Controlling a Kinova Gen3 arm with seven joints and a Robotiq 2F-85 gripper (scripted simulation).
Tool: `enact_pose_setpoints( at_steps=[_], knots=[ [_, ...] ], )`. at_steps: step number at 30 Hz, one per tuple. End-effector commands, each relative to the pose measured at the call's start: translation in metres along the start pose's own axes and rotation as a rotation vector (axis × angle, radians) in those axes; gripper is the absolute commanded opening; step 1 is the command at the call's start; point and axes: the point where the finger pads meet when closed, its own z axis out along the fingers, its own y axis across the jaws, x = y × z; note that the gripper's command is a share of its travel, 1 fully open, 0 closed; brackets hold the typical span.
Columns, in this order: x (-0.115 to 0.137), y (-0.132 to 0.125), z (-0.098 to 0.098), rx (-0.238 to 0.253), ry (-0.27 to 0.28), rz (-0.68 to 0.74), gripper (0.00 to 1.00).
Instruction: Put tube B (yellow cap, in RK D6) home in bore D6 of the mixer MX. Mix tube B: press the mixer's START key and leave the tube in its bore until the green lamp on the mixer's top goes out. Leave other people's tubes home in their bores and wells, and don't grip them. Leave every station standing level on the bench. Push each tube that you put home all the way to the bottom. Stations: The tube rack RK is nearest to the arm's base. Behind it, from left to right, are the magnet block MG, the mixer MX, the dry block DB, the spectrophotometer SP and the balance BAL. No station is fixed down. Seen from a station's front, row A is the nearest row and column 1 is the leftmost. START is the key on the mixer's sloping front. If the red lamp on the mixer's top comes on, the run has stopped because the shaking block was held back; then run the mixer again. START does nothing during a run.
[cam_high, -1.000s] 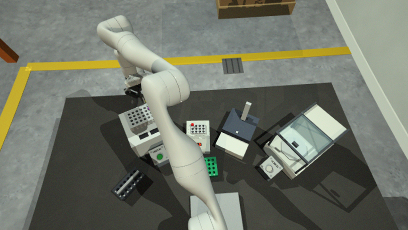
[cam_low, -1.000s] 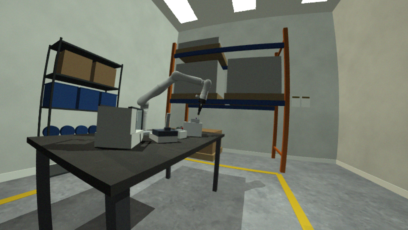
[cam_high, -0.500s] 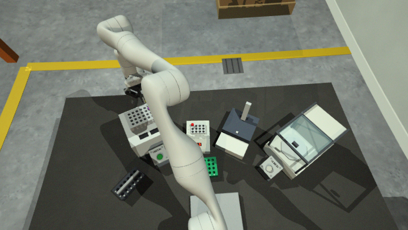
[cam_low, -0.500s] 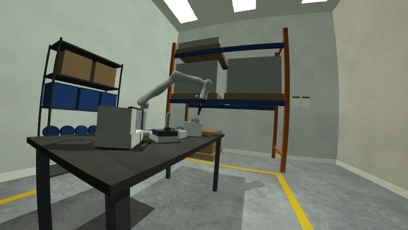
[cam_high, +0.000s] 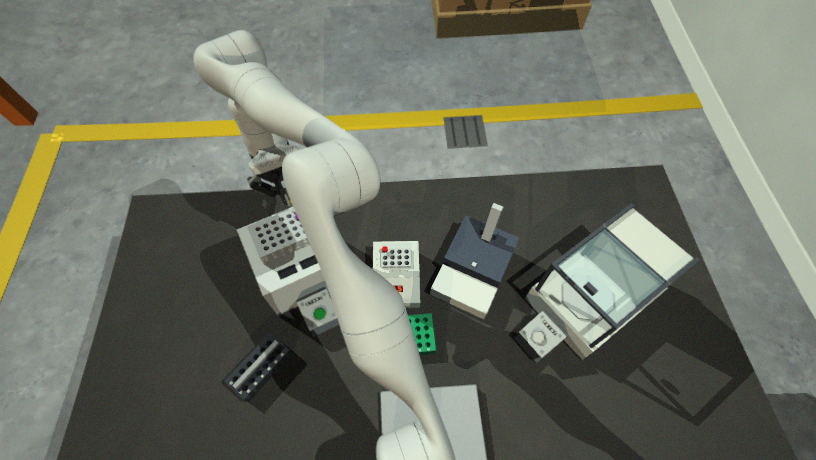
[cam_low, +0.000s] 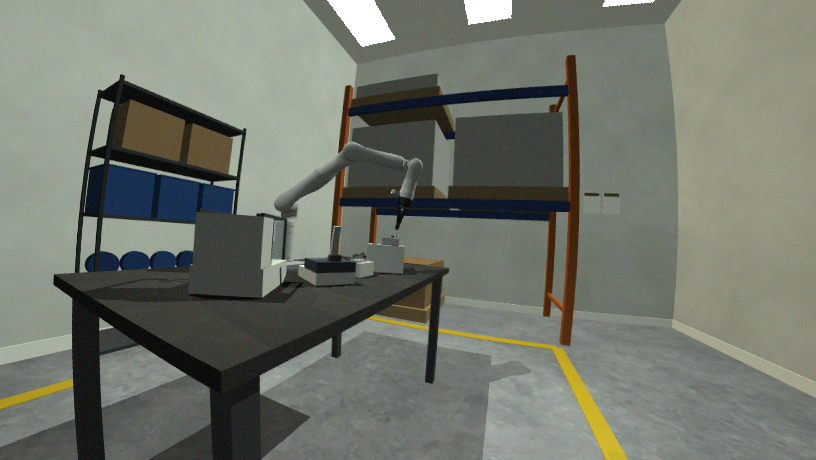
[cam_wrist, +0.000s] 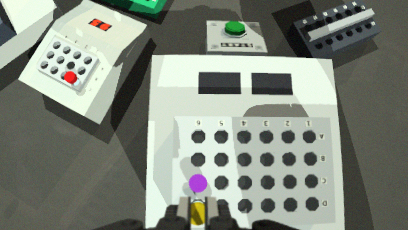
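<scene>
Claw (cam_wrist: 198, 212) clamping tube B (cam_wrist: 198, 211), seemingly above mixer (cam_wrist: 240, 100) bore D6

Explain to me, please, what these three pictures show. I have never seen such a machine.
A white robot arm stands at a dark bench. One picture looks down from above, one from across the room, one from a camera at the arm's wrist. On the bench stand lab stations: a green tube rack, a black magnet block, the white mixer with its green START key, a small dry block, a spectrophotometer and a glass-walled balance. The gripper is shut on the yellow-capped tube, above the mixer's corner bore, beside a purple-capped tube.
</scene>
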Motion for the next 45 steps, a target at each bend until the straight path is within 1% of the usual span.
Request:
enact_pose_setpoints(
  at_steps=[1, 17, 45],
  knots=[
    [0.0000, 0.0000, -0.0013, 0.000, -0.002, 0.000, 0.10],
    [0.0000, 0.0000, -0.0012, 0.000, -0.002, 0.000, 0.10],
    [-0.0014, 0.0000, 0.0051, 0.000, -0.002, 0.000, 0.10]
  ],
)
